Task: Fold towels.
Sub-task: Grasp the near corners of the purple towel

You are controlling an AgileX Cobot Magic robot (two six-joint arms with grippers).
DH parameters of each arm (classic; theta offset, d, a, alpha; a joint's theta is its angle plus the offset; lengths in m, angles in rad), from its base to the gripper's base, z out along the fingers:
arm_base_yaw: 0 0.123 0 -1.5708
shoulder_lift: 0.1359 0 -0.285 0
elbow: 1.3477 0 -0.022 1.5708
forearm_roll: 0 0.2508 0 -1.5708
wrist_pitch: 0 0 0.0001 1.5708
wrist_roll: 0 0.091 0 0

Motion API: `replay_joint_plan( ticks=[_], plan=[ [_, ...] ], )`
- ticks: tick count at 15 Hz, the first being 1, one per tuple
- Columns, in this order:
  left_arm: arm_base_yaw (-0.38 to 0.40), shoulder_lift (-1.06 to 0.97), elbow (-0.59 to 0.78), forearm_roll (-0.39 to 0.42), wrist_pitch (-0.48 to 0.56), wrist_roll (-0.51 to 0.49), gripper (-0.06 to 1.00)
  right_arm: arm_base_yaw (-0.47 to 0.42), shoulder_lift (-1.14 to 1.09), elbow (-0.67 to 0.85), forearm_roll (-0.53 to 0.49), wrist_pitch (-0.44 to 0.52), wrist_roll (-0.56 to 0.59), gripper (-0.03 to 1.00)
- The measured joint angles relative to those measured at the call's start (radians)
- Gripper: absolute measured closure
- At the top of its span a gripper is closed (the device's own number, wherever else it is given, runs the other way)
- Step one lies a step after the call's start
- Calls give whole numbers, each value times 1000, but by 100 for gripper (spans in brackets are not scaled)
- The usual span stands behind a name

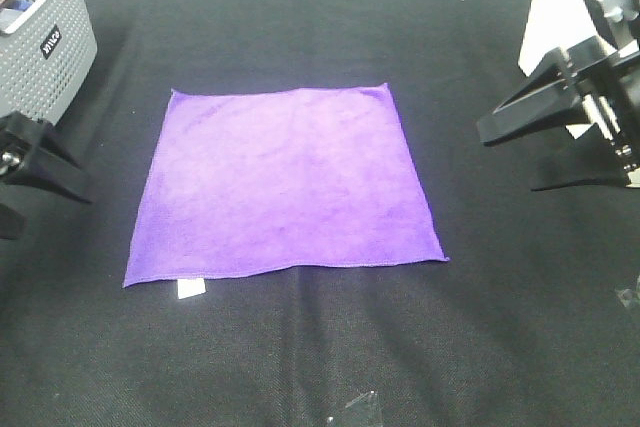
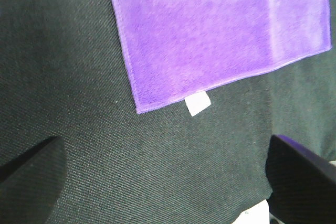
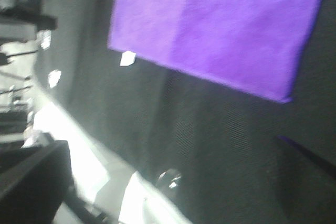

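Purple, and wholly unfolded: the bright purple square microfiber towel point(image 1: 285, 182) lies spread in a single flat layer on the black woven fabric surface point(image 1: 300, 367). All four corners are out, and no crease or doubled edge shows anywhere. As I judge it, none of the folding is done and every fold is left to make.

The left pincer point(image 1: 72, 177) stands wide open with nothing between its fingers. The towel begins a little way beyond its fingertips, apart from them. The corner nearest this pincer carries the small white fabric tag point(image 2: 198, 103), which pokes out past the hem onto the bare surface, just ahead of the open fingers in the left wrist view.

The right pincer point(image 1: 510, 159) is likewise spread apart and empty (its wrist view is blurred, but the gap between the two dark fingers shows only black surface and a bright white patch). It sits well apart from the towel's nearer side edge, with an untagged corner lying ahead of it.

The towel thus rests between the two pincers — touched by neither. A grey perforated plastic basket point(image 1: 45, 42) stands beyond the left pincer, away from the towel, and plays no visible part.

The first step, in my reading, is for each pincer to close the gap and take hold of the corner nearest it before any lifting over can begin.
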Motion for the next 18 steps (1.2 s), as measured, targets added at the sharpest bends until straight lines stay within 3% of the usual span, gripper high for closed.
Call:
replay_joint_plan(
  ticks=[5,11,18],
  plan=[
    [-25,160,-89,-5,-5,3,-2,0,266,-157,-5,-40,-4,1],
    [-47,275,-105,-16,-78,10,-2,0,440,-163,34,-62,-79,1],
    [-47,319,-124,-56,-55,38,3,45,504,-176,64,-70,-69,3]
  ],
)
